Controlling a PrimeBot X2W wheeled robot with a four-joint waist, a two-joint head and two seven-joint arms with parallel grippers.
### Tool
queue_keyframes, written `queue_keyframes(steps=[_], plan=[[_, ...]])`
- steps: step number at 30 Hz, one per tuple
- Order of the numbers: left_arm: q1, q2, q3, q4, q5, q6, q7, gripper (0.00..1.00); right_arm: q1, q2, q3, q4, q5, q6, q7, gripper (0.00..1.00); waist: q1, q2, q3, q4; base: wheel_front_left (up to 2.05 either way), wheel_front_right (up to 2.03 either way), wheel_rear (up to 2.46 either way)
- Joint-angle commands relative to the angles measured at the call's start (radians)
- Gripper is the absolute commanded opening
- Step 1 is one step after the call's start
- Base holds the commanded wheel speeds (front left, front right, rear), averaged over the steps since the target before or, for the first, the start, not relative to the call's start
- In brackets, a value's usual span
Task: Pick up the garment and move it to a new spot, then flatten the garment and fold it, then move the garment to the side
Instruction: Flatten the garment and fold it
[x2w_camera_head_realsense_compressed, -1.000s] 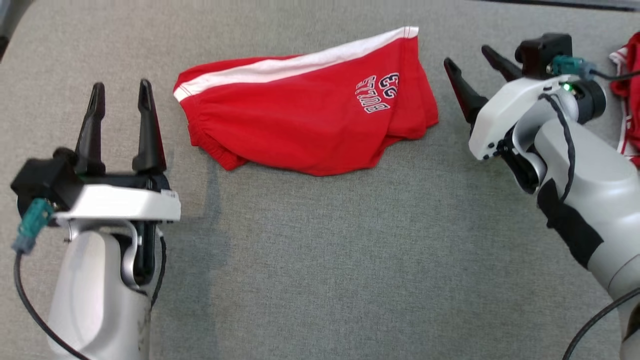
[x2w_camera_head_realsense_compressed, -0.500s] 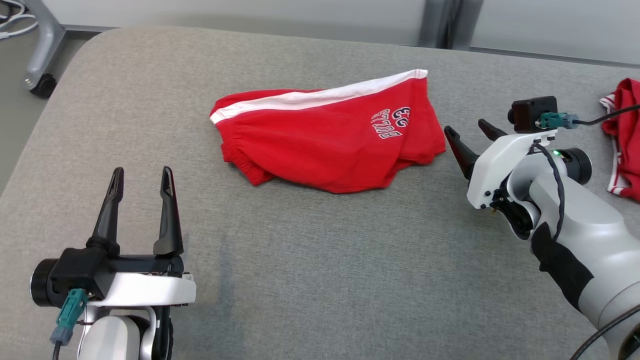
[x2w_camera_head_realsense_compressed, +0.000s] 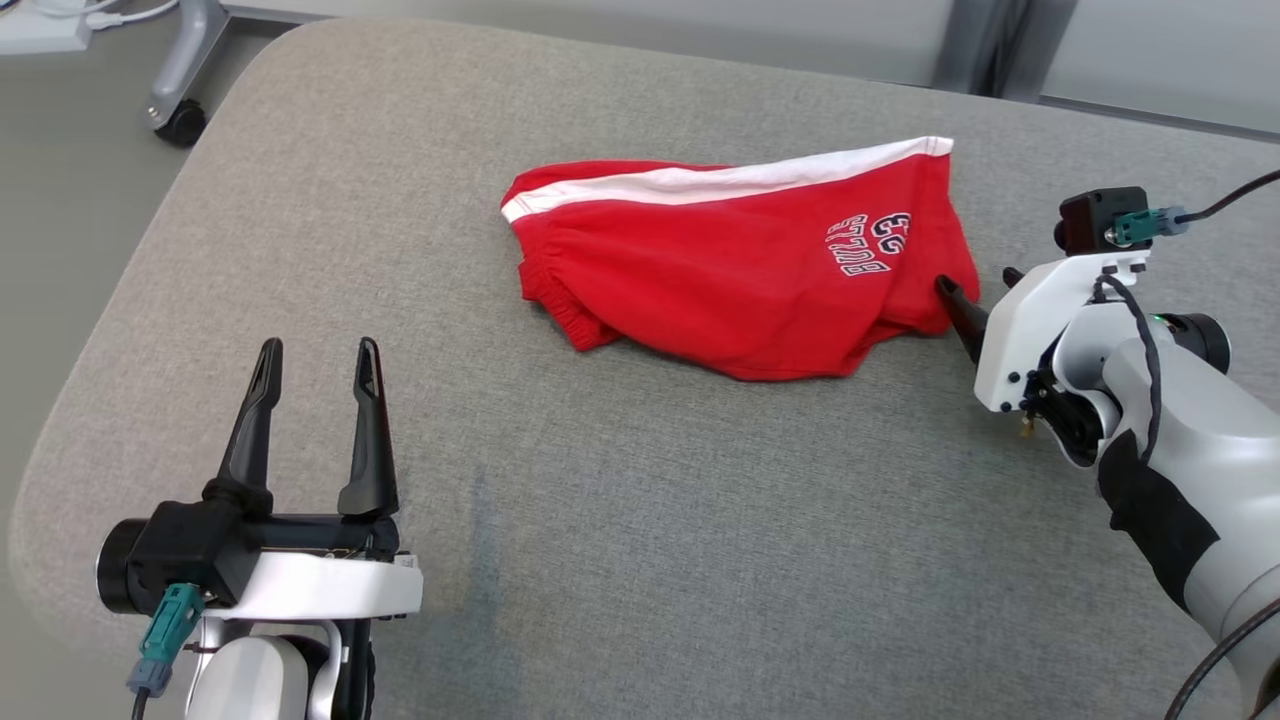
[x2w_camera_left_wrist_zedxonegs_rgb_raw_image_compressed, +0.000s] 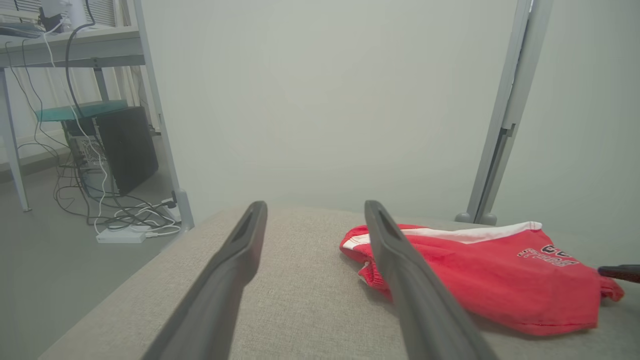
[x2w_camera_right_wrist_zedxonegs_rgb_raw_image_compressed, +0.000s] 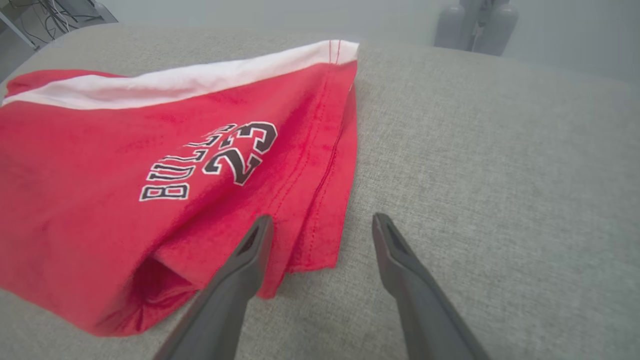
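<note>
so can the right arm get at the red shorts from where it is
Probably yes. The right gripper is open, with its fingers right at the hem edge of the red shorts. Nothing lies between them on the grey padded surface. Whether a finger already touches the fabric is unclear.

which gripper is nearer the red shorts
The right gripper: its fingers are right at the hem of the red shorts, while the left gripper sits well apart.

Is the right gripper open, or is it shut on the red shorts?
Open. The right gripper has its two fingers well apart at the hem of the red shorts; no fabric is pinched between them.
</note>
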Motion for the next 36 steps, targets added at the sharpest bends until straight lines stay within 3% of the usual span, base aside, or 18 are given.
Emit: queue_keyframes(steps=[1, 11, 12, 13, 14, 15, 24, 36], plan=[[-0.010, 0.004, -0.004, -0.001, -0.011, 0.006, -0.004, 1.00, -0.006, -0.009, -0.002, 0.009, 0.002, 0.000, 0.013, 1.00, 0.0000, 0.0000, 0.012, 0.017, 0.00, 0.00, 0.00], [-0.023, 0.004, -0.022, 0.001, -0.025, 0.018, -0.004, 1.00, 0.033, -0.022, -0.007, 0.025, 0.003, 0.000, 0.151, 1.00, 0.0000, 0.0000, 0.029, 0.046, 0.00, 0.00, 0.00], [-0.023, 0.004, -0.022, 0.002, -0.026, 0.018, -0.004, 1.00, 0.034, -0.023, -0.008, 0.025, 0.001, 0.000, 0.158, 0.84, 0.0000, 0.0000, 0.028, 0.047, 0.00, 0.00, 0.00], [-0.023, 0.004, -0.024, 0.003, -0.027, 0.019, -0.004, 1.00, 0.033, -0.024, -0.010, 0.026, -0.002, 0.000, 0.154, 0.40, 0.0000, 0.0000, 0.028, 0.046, 0.00, 0.00, 0.00], [-0.024, 0.004, -0.025, 0.004, -0.027, 0.021, -0.004, 1.00, 0.030, -0.023, -0.009, 0.025, -0.007, 0.000, 0.143, 0.09, 0.0000, 0.0000, 0.027, 0.045, 0.00, 0.00, 0.00], [-0.024, 0.004, -0.025, 0.004, -0.027, 0.022, -0.004, 1.00, 0.029, -0.020, -0.010, 0.025, -0.009, 0.000, 0.135, 0.00, 0.0000, 0.0000, 0.025, 0.044, 0.00, 0.00, 0.00], [0.003, 0.004, -0.015, 0.026, -0.013, 0.010, -0.004, 1.00, 0.053, -0.030, -0.018, -0.019, 0.008, 0.000, 0.059, 0.00, 0.0000, 0.0000, -0.034, 0.017, 0.00, 0.00, 0.00], [0.055, 0.004, 0.001, 0.053, 0.002, -0.004, -0.004, 1.00, 0.239, -0.143, -0.043, -0.322, 0.166, 0.000, 0.022, 0.00, 0.0000, 0.0000, -0.131, -0.041, 0.00, 0.00, 0.00]])
